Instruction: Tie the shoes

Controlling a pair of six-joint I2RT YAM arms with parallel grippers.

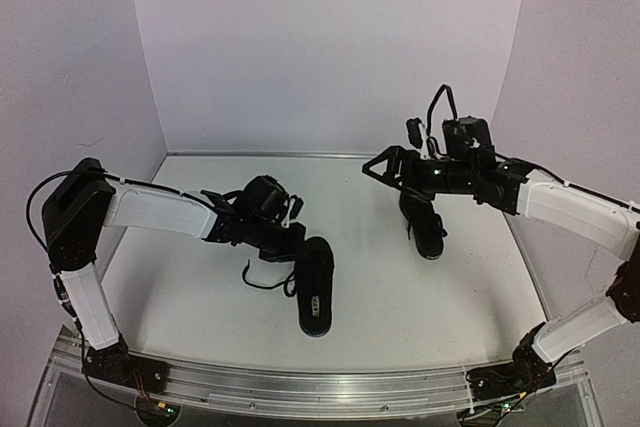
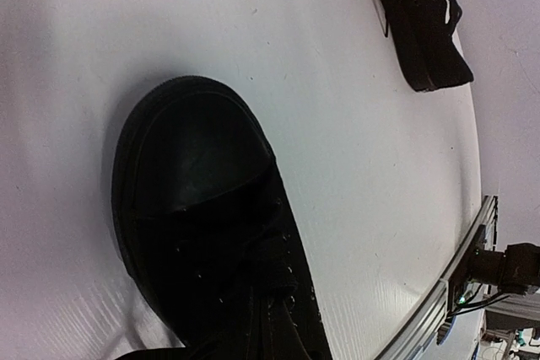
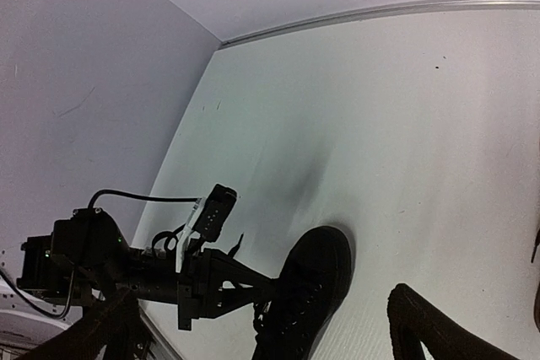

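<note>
Carefully: with left claw [image 1: 292, 243] pinched together by laces [image 1: 262, 278] of nearer shoe [image 1: 316, 297] and right claw [image 1: 388, 151] spread wide near farther shoe [image 1: 426, 227], risks dragging a shoe by yanking a snagged lace.

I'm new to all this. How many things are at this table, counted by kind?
Black shoes: 2 (left shoe, right shoe)
Robot arms: 2 (left arm, right arm)
Total: 4
</note>
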